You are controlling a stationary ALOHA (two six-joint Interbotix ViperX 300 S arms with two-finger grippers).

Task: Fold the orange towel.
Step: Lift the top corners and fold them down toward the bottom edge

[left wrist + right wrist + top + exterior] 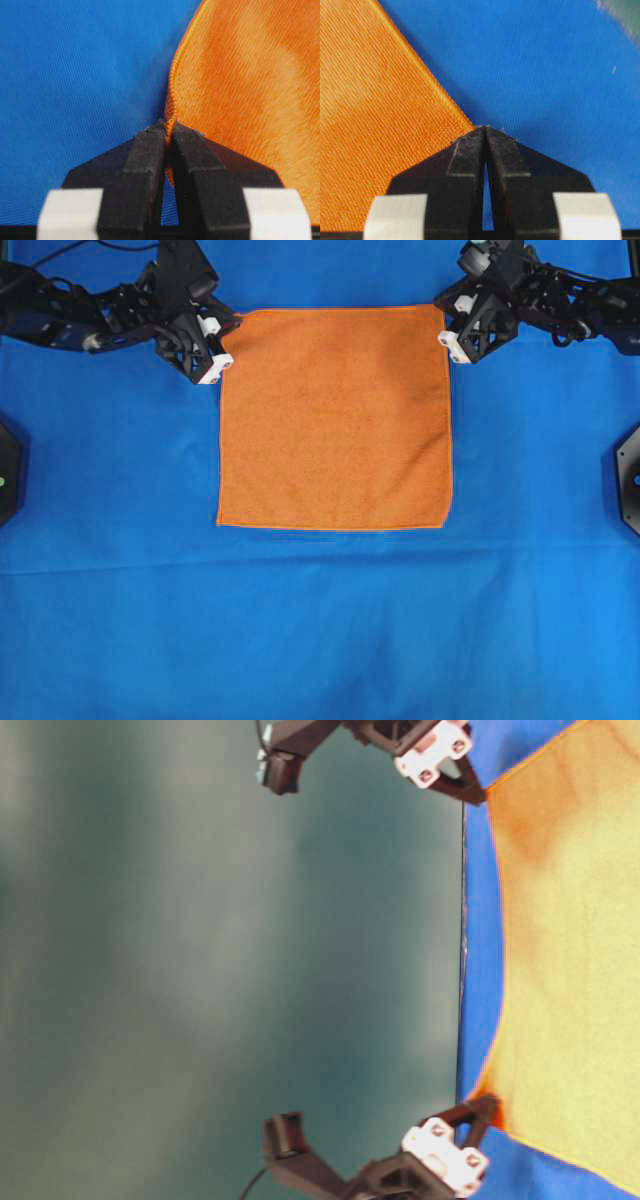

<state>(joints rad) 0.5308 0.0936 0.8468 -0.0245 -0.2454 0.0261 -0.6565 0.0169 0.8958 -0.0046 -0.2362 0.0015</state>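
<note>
Towel: you have the orange towel (334,418) lying spread out as a square on the blue sheet (320,630), in the upper middle of the overhead view; its near edge and both side edges lie flat.
Towel's far corners: each one meets a claw; in the table-level view the far edge sags in a curve between the two corners, so both look lifted a little off the sheet.
Left claw: your left claw (167,131) is pinched tight on the towel's far left corner; the wrist view shows the stitched hem caught between the black fingertips (147,145), with the cloth rising away to the right.
Right claw: your right claw (485,132) has its tips pressed together at the towel's far right corner; the cloth runs up to the tips from the left, but whether the corner is really caught between them you cannot quite tell from this view, though it looks likely.
Arms: both reach in from the top corners of the overhead view, well apart, one at each end of the towel's far edge.
Sheet: it covers the whole table under the towel.
</note>
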